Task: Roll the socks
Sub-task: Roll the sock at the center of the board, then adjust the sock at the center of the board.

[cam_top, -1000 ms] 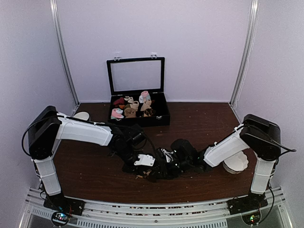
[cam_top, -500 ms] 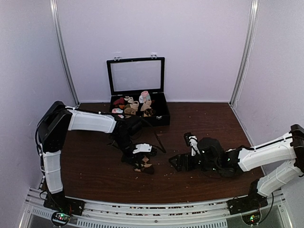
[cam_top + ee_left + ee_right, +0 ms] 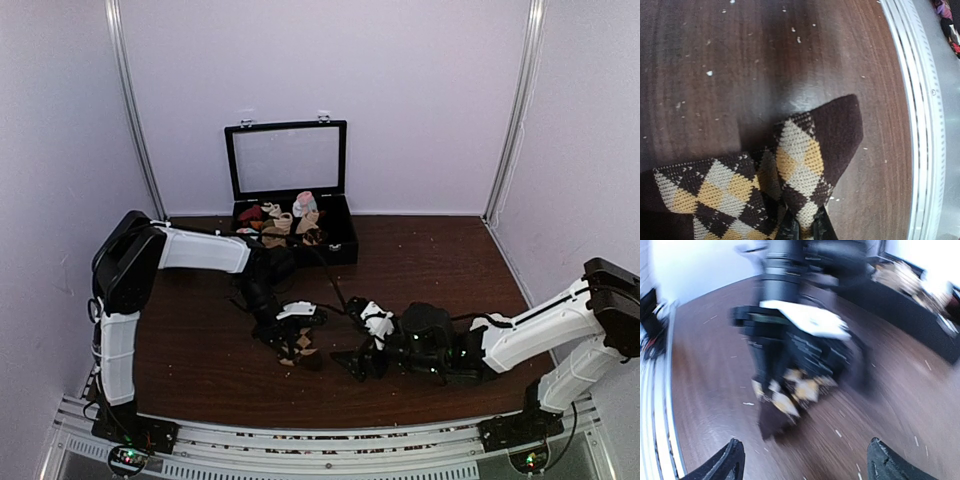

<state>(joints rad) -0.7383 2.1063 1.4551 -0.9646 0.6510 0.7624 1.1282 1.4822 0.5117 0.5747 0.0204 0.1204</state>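
The socks [image 3: 298, 347], dark brown with tan and orange diamonds, lie bunched on the brown table near its front. My left gripper [image 3: 288, 330] comes down onto them from above and is shut on a fold of the fabric. In the left wrist view the socks [image 3: 795, 165] are folded and bunched at the pinching fingertips [image 3: 806, 231]. My right gripper [image 3: 357, 362] lies low on the table just right of the socks, open and apart from them. Its blurred wrist view shows the socks [image 3: 790, 392] ahead of the wide, empty jaws [image 3: 805, 462].
An open black case [image 3: 332, 253] with several small sock rolls stands at the back of the table, its lid [image 3: 286, 160] upright. The metal rail at the table's front edge [image 3: 920, 150] runs close to the socks. White crumbs dot the tabletop.
My right gripper let go, opened and pulled away to the right, then came back left toward the socks. The left gripper shifted slightly back, keeping hold of the socks.
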